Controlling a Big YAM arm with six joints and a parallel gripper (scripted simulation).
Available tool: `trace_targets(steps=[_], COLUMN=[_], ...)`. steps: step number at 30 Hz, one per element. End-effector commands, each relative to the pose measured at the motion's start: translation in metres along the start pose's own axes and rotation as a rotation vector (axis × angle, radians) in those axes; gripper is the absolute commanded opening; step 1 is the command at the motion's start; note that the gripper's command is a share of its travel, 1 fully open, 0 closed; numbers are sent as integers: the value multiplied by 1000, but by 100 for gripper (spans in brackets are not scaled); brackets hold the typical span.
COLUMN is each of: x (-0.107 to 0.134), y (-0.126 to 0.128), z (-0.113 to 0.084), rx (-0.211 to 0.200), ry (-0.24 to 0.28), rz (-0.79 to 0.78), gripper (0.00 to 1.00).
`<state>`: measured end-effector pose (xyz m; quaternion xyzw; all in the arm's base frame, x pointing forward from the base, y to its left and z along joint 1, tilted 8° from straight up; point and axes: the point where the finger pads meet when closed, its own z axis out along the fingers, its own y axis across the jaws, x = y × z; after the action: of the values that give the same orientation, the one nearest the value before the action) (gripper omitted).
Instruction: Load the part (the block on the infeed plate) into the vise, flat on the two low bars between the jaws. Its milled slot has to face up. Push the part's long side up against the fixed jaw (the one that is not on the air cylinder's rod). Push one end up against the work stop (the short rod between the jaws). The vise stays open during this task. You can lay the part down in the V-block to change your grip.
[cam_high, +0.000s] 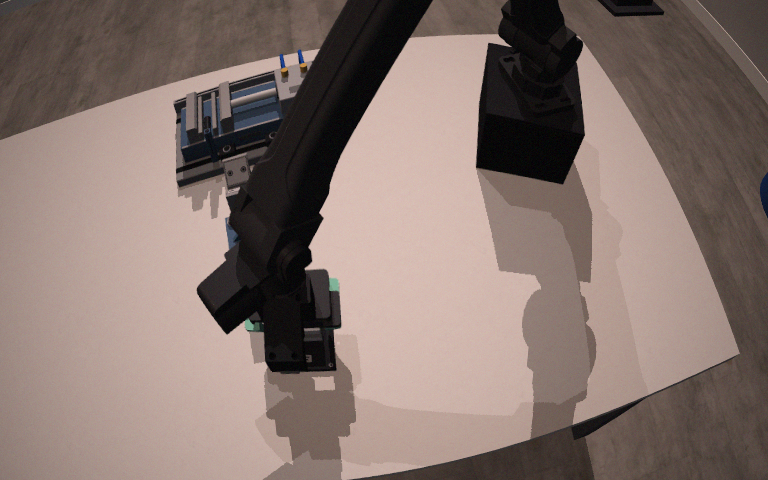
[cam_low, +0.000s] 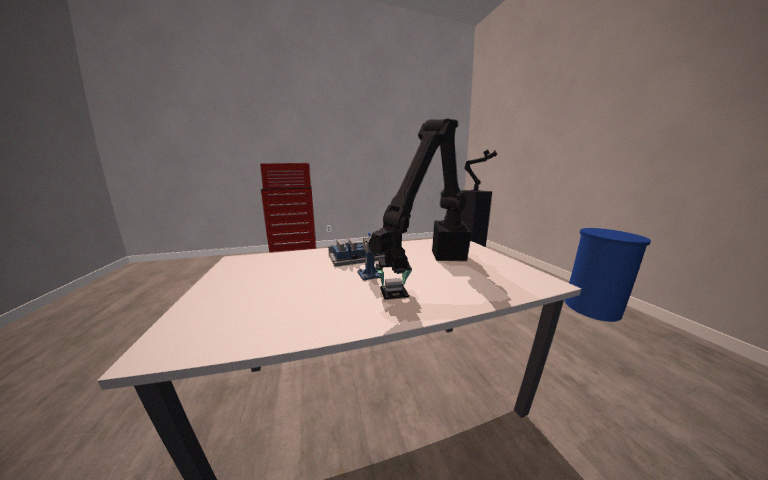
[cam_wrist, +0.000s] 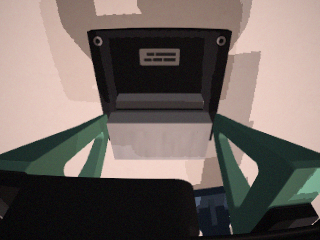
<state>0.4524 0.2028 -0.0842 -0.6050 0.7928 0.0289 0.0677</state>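
Note:
The part (cam_wrist: 160, 140) (cam_low: 393, 285) is a light grey block on the black infeed plate (cam_wrist: 160, 75) (cam_low: 396, 294) (cam_high: 323, 360). In the wrist view, a darker strip runs along its side nearest the plate's label; I cannot tell if this is the slot. My gripper (cam_wrist: 161, 121) (cam_low: 393, 280) is open, its green fingertips beside the part's two ends, with a small gap on each side. The arm hides the part in the top view. The vise (cam_high: 226, 121) (cam_low: 348, 251) stands open, fixed jaw (cam_high: 192, 116) at left, moving jaw (cam_high: 225, 107) on the cylinder's rod (cam_high: 253, 97).
The blue stand (cam_low: 369, 268) (cam_wrist: 214, 207), with a grey block (cam_high: 236, 171) on top, stands between the infeed plate and the vise. The arm partly covers it in the top view. The vise's cylinder end has upright blue hoses (cam_high: 300, 56). The black robot base (cam_high: 529, 135) is at the right.

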Motion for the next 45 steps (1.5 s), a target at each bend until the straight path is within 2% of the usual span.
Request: trace_targets(steps=[1, 6, 45], x=[-10, -13, -13], y=[-3, -5, -5], z=[0, -2, -1], rx=[11, 22, 20], ry=[-8, -16, -14], rz=[-6, -7, -7], gripper=[81, 81, 81])
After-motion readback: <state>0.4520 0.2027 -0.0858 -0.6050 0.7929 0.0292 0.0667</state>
